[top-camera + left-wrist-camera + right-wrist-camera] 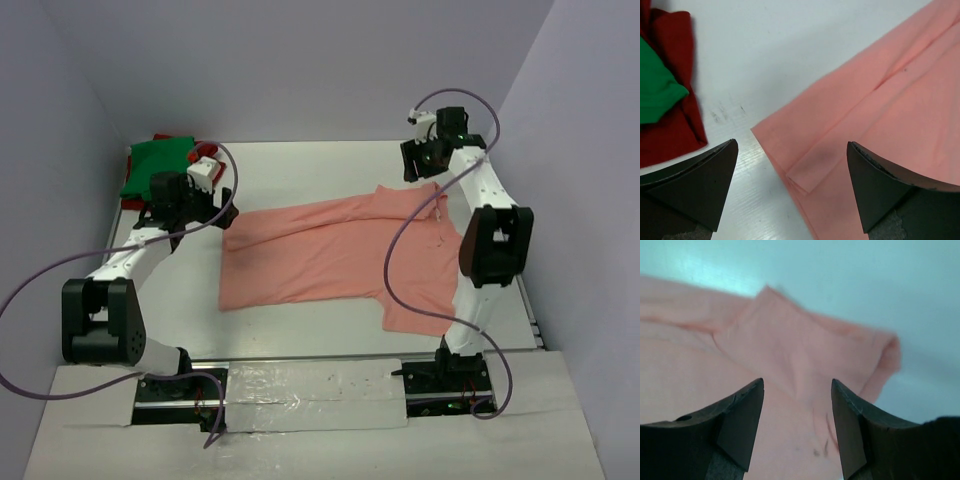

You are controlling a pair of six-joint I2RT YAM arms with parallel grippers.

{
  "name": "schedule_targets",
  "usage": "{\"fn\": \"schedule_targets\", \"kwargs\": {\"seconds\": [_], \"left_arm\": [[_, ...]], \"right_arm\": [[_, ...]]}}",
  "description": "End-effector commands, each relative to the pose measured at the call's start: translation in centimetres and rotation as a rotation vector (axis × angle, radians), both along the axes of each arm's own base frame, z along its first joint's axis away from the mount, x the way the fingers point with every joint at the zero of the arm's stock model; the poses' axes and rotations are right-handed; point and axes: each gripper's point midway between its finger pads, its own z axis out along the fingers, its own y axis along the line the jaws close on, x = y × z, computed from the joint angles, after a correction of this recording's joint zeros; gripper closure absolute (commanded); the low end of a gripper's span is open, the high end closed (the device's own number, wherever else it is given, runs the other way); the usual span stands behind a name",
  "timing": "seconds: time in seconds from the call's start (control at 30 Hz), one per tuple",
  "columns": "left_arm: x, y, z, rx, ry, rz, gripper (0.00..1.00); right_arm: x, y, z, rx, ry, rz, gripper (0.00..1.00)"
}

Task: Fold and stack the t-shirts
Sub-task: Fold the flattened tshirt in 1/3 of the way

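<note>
Pink shirt (340,255) lying partly folded across bench (300,170) centre, green shirt (158,165) sitting on red shirt (675,125) at far left corner, left gripper (792,145) hanging released above pink hem corner, right gripper (797,382) hanging released above far right fold.

This is looking like a robot lab cell: plain walls (300,60) are boxing in a white table (300,165) along its far and side edges, a left arm (130,256) and right arm (480,185) are sitting bolted at the near edge, and purple cables (386,268) are trailing.
</note>
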Motion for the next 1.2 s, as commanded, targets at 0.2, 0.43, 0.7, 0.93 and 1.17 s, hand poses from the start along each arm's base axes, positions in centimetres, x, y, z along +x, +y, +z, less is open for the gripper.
{"fn": "schedule_targets", "kwargs": {"seconds": [0.2, 0.43, 0.7, 0.93, 1.17], "left_arm": [[1.7, 0.7, 2.1, -0.035, -0.083, 0.074, 0.01], [1.8, 0.5, 1.4, -0.033, -0.074, 0.061, 0.01], [1.6, 0.6, 0.6, -0.027, -0.073, 0.060, 0.01], [1.4, 0.7, 0.6, -0.025, -0.087, 0.067, 0.01], [1.6, 0.6, 0.1, -0.027, -0.073, 0.062, 0.01]], "right_arm": [[3.7, 5.5, -5.9, 0.102, 0.292, 0.099, 0.37], [1.8, 9.7, -7.6, 0.145, 0.351, 0.201, 0.37], [3.4, 10.7, -7.4, 0.054, 0.244, 0.196, 0.38], [6.8, 8.7, -6.0, -0.106, 0.063, -0.002, 0.38], [8.1, 9.3, -3.5, -0.163, -0.122, -0.062, 0.39]]}}
